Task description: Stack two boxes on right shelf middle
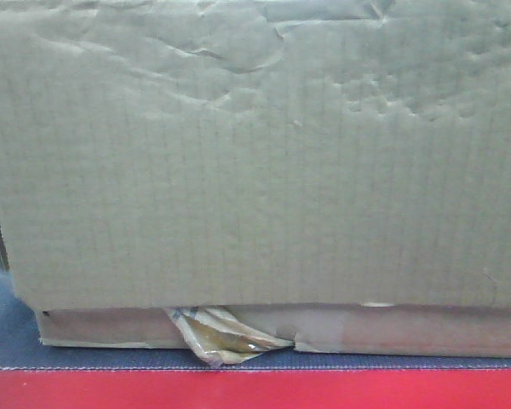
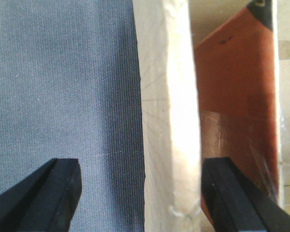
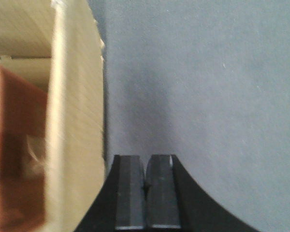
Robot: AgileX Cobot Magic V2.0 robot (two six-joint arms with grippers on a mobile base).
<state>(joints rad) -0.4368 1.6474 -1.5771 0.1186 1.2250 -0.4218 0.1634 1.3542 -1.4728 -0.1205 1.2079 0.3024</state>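
My left gripper is spread astride one wall of the box, centre frame. My right gripper is pressed together. Cardboard judged light, crushable: grip rim.

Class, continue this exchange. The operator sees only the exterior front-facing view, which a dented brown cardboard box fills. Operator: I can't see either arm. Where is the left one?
Observer: The left gripper is open. Its black fingers straddle the pale wall edge of the brown corrugated cardboard box.
Operator: And the right one?
Observer: The right gripper is shut on nothing. It is outside the box wall, over the blue-grey fabric mat.
Operator: Is the box closed where the arms are?
Observer: No. Both wrist views show past the wall to its reddish-brown inside.
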